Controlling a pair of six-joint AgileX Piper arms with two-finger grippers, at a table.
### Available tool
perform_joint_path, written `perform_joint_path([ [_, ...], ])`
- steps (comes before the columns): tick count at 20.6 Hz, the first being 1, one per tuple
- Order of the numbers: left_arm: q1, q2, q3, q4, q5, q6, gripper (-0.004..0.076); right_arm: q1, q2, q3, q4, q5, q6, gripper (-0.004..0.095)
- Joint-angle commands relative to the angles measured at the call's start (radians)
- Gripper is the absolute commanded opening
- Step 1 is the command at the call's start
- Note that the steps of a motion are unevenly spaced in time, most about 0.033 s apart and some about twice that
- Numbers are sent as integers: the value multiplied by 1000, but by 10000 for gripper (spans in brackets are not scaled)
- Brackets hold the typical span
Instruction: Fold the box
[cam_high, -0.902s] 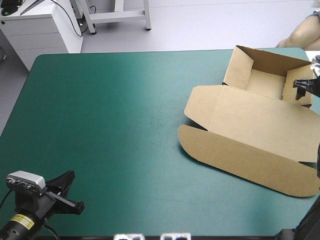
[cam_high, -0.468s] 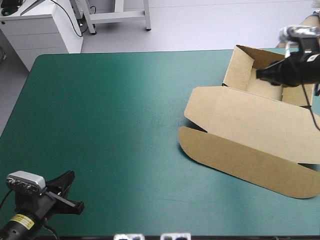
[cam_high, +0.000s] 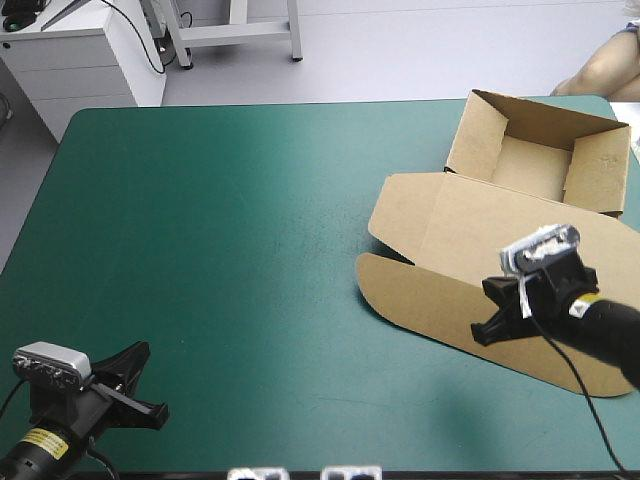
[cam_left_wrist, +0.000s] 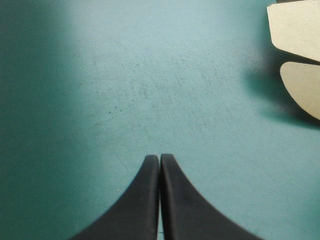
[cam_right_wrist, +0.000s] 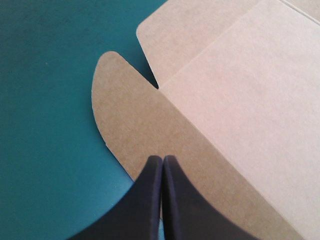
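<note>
The brown box (cam_high: 500, 250) lies at the table's right side as an open tray with raised walls at the far right corner and its lid flat toward the near edge. My right gripper (cam_high: 487, 328) hovers over the lid's rounded front flap (cam_right_wrist: 130, 135), fingers shut and empty, pointing left. In the right wrist view my right gripper (cam_right_wrist: 162, 159) sits above that flap near its edge. My left gripper (cam_high: 140, 352) rests at the near left corner, shut on nothing. In the left wrist view my left gripper (cam_left_wrist: 159, 158) points across bare teal-green cover, the box's flaps (cam_left_wrist: 300, 55) far ahead.
The teal-green table (cam_high: 220, 250) stretches bare across its left and middle. A white cabinet (cam_high: 80, 50) stands beyond the far left corner. The box's tray reaches close to the table's far right edge.
My right gripper left the tray's right wall, swung over the tray's far side, then came down toward the near edge over the lid's front flap. The left arm stayed put.
</note>
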Motion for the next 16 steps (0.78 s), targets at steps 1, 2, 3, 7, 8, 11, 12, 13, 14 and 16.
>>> perform_joint_path([
  [1,-4,10,-24,-8,-68,3,-8,2,-142,141,16,-200,-13,-18],
  [2,-4,10,-24,-8,-68,3,-8,2,-172,181,16,-225,-13,-18],
  [3,-4,10,-24,-8,-68,13,-8,2,-246,253,11,-279,-13,-18],
  [7,-4,10,-23,-8,-68,59,-8,2,-441,402,11,-330,-6,-18],
  [8,-4,10,-23,-8,-68,59,-8,2,-465,418,11,-333,-6,-18],
  [11,-4,10,-23,-8,-68,76,-8,2,-558,468,-6,-333,29,-18],
  [12,-4,10,-23,-8,-68,82,-8,2,-577,473,-19,-333,52,-18],
  [13,-4,10,-21,-8,-68,84,-8,2,-598,475,-47,-328,87,-18],
  [14,-4,10,-19,-8,-68,84,-8,2,-612,475,-71,-328,133,-18],
  [16,-4,10,5,-10,-70,84,-8,2,-616,477,-113,-321,188,-18],
])
